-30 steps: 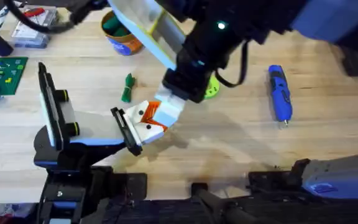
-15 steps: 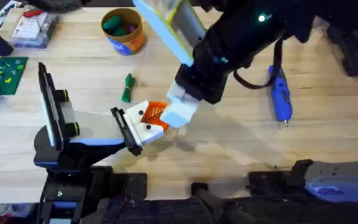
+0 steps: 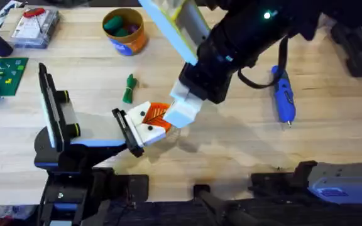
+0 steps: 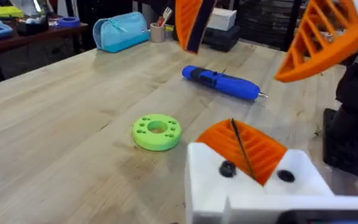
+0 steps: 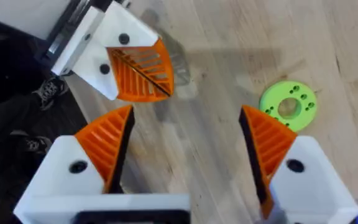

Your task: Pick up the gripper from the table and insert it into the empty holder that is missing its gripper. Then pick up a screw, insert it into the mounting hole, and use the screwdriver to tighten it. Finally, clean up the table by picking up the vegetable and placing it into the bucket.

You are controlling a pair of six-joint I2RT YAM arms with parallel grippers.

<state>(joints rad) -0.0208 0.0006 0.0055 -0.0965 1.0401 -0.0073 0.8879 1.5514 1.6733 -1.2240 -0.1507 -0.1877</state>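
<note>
- White-and-orange gripper [image 3: 151,121] sits at the holder [image 3: 126,132], apparently inserted, near the front edge.
- Right gripper [image 5: 185,140] hovers just above it, fingers spread, holding nothing.
- Screwdriver [image 3: 283,94] lies untouched at right.
- Vegetable [image 3: 129,88] waits; bucket [image 3: 125,31] stands far.

Bright blue screwdriver [image 3: 283,94], lime-green disc [image 4: 156,131]

gripper [image 3: 151,120]: white-orange, at holder [image 3: 126,130] | screwdriver [image 3: 283,94]: flat on table [image 3: 244,150] | bucket [image 3: 125,29]: upright
</note>
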